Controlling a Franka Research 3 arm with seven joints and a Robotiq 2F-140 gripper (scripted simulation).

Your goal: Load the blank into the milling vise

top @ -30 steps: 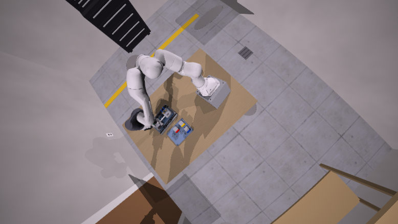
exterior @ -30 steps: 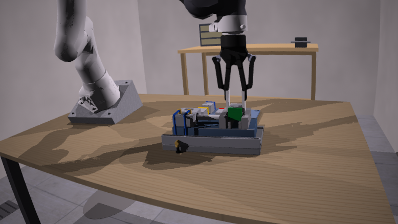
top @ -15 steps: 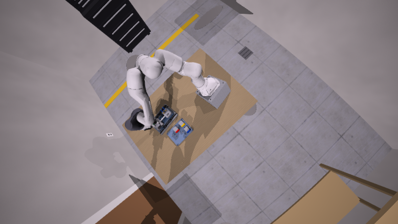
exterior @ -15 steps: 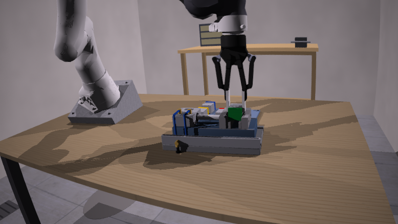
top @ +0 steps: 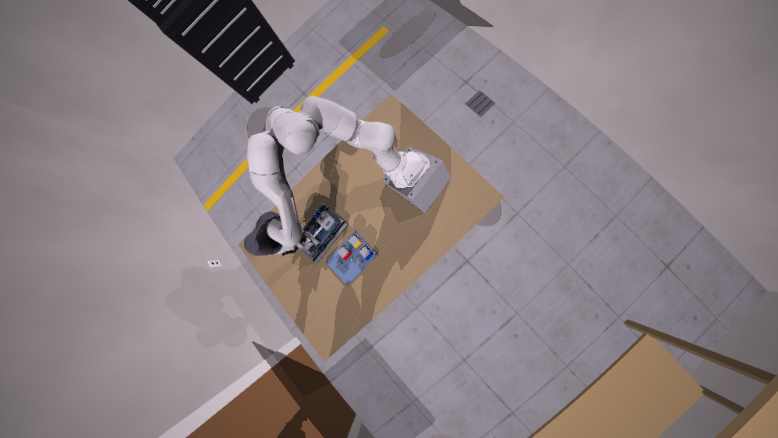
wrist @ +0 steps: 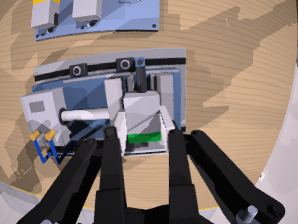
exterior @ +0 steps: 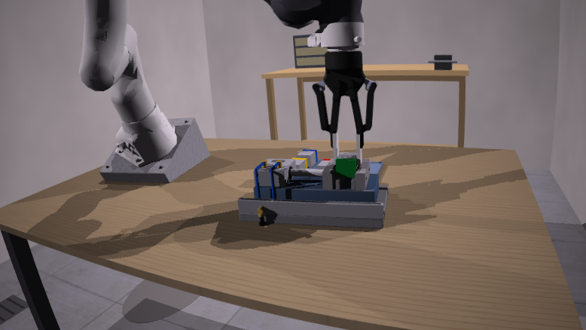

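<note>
The grey blank with the green end (wrist: pixel 144 119) sits about level between the jaws of the milling vise (exterior: pixel 313 180), with its green end (exterior: pixel 346 166) toward the near side. My gripper (exterior: pixel 346 148) stands upright over the vise and is shut on this blank across its width; it also shows in the wrist view (wrist: pixel 141 137). The jaw block with blue hoses (exterior: pixel 268 175) is at the left, and the hose-free block (exterior: pixel 362 175) at the right.
The vise stands on a raised grey plate (exterior: pixel 313 209) with a small knob (exterior: pixel 262 214) at its front left. The robot base (exterior: pixel 157 157) is at the table's back left. A second table (exterior: pixel 364 71) stands behind.
</note>
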